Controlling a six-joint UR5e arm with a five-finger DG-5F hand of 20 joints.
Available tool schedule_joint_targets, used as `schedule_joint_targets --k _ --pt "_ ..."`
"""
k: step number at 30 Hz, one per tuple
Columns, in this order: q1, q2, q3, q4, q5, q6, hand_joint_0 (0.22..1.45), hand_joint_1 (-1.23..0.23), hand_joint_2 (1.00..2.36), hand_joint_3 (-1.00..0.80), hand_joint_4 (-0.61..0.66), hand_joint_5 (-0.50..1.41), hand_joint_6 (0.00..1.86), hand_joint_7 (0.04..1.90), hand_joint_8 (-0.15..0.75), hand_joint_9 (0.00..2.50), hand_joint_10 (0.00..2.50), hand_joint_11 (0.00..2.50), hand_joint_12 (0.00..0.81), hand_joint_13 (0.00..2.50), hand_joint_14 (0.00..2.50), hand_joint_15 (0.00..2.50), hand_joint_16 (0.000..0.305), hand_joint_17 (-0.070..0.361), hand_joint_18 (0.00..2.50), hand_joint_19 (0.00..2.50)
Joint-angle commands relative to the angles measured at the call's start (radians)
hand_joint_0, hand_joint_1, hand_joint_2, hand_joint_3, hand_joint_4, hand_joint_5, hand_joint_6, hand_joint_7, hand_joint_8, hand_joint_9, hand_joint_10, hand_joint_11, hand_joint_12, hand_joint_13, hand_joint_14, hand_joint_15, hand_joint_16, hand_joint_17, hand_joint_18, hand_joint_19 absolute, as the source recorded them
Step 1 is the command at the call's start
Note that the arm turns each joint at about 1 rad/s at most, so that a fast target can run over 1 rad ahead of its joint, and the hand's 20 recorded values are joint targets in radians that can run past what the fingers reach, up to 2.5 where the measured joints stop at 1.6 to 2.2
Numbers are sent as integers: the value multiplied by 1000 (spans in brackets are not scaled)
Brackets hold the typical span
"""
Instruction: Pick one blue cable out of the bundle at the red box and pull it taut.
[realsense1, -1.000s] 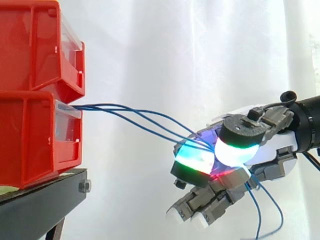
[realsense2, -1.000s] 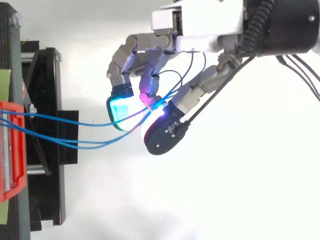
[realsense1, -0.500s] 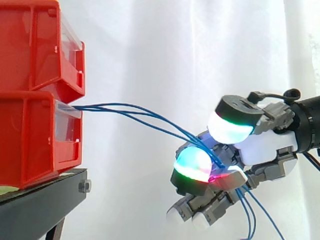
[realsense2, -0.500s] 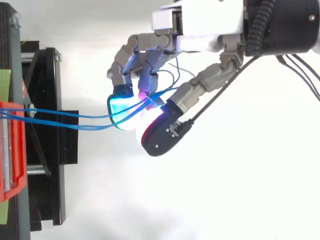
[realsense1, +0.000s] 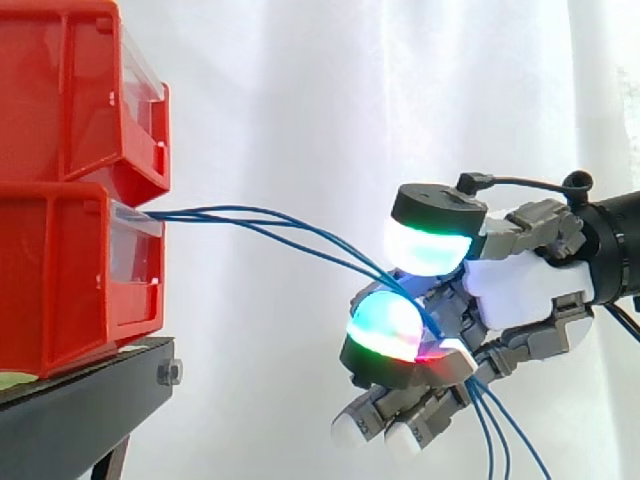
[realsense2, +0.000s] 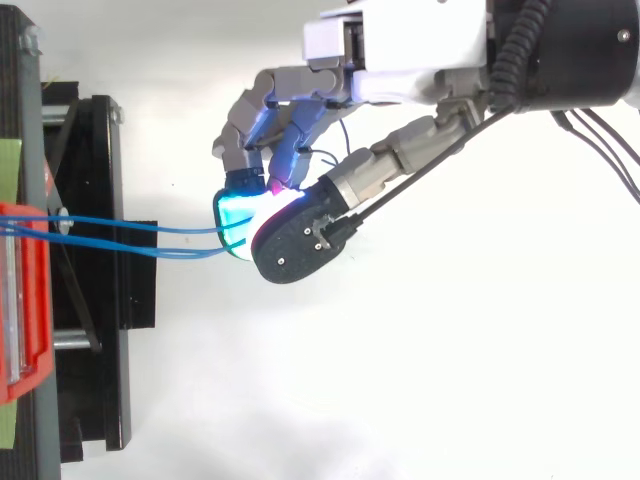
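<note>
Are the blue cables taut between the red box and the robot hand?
No, the blue cables leave the red box level, then curve down to the robot hand.

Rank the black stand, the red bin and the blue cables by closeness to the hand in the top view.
1. Blue cables, running in to the hand from its left.
2. Black stand, left of the hand.
3. Red bin, at the far left edge.
</note>
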Motion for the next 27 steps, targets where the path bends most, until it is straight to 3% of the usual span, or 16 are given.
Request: schedule_joint_targets --k 1,10,27 --pt "1 0 0 1 0 0 607 -628 1010 -373 133 -194 924 862 366 783 320 1164 314 289 3 65 51 114 400 189" --pt "-1 0 0 1 1 -1 634 -712 1015 -266 126 -188 941 858 370 797 363 1152 312 322 3 59 50 113 441 179" --pt "1 0 0 -1 1 -1 722 -843 1013 -327 25 -190 944 884 373 808 346 1150 316 359 1 60 49 111 496 159"
